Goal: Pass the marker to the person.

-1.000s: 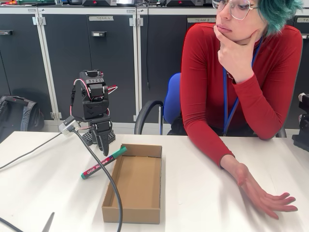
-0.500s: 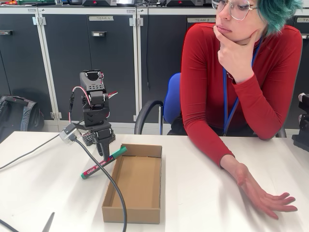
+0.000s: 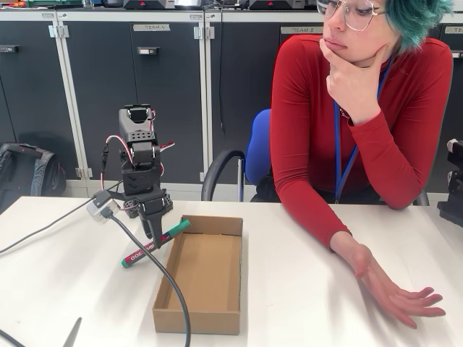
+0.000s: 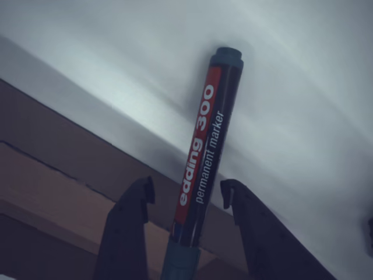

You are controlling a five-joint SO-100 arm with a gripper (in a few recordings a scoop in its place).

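The marker point(image 3: 137, 254) has a green cap and a red label. It lies slanted on the white table, its cap end resting against the far left corner of the cardboard box point(image 3: 195, 322). My gripper point(image 3: 156, 240) points down over the marker's middle. In the wrist view the gripper point(image 4: 186, 189) is open, and its two dark fingers point(image 4: 131, 221) straddle the marker point(image 4: 204, 134) with a gap on each side. The person point(image 3: 362, 123) sits behind the table at the right, in a red top. One hand point(image 3: 394, 293) lies palm-up on the table and the other is at the chin.
A black cable point(image 3: 163, 278) runs from my wrist across the table and over the box's left front corner. The open shallow box lies between me and the person's hand. A black device point(image 3: 452, 195) stands at the right edge. Dark cabinets and a blue chair stand behind.
My gripper has come down and slightly forward, so its fingers now sit around the marker. The marker, the box and the person have not moved.
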